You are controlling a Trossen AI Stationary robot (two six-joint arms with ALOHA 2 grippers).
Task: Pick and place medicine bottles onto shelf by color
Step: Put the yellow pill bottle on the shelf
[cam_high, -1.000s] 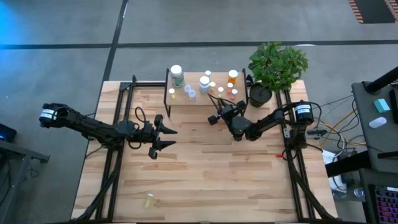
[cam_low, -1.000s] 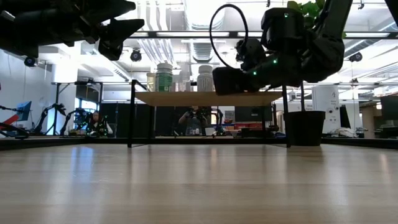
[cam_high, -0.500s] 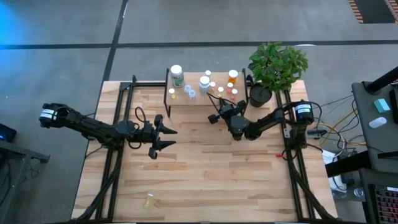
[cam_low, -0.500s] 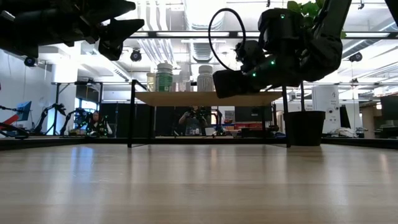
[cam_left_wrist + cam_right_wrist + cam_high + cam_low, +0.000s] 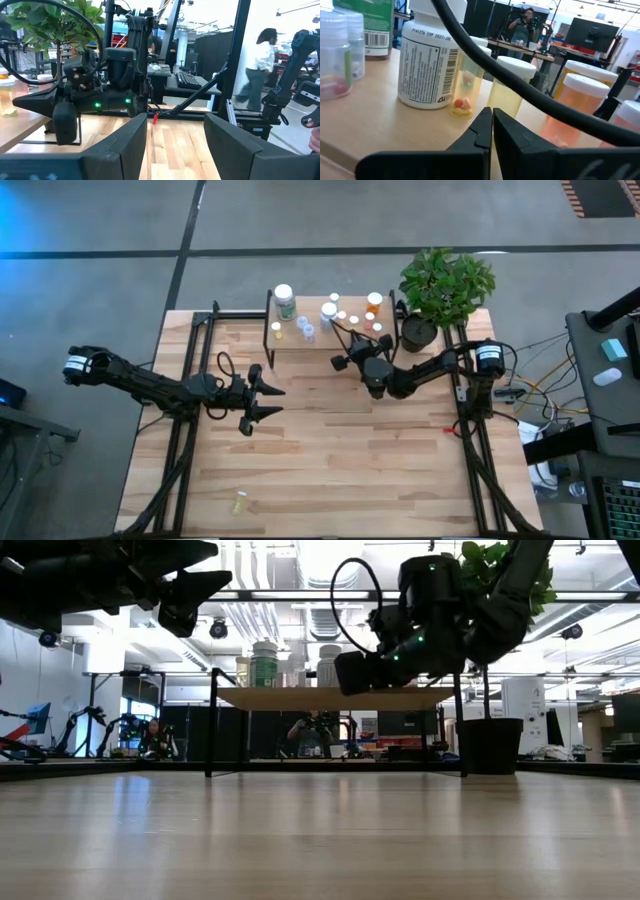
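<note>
Bottles (image 5: 432, 65) stand on the shelf (image 5: 385, 125) just past the right fingers (image 5: 490, 131), pressed together, seemingly empty.

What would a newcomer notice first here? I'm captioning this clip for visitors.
The cluster of medicine bottles on the shelf at the table's far edge, beside a potted plant. The right gripper, shut and empty, hangs at the shelf's front; one lone bottle lies near the table's front edge.

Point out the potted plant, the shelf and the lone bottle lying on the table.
potted plant (image 5: 444, 283), high view, leaves.
shelf (image 5: 330, 698), low view, board's front edge.
lone bottle (image 5: 239, 502), high view, its body.
</note>
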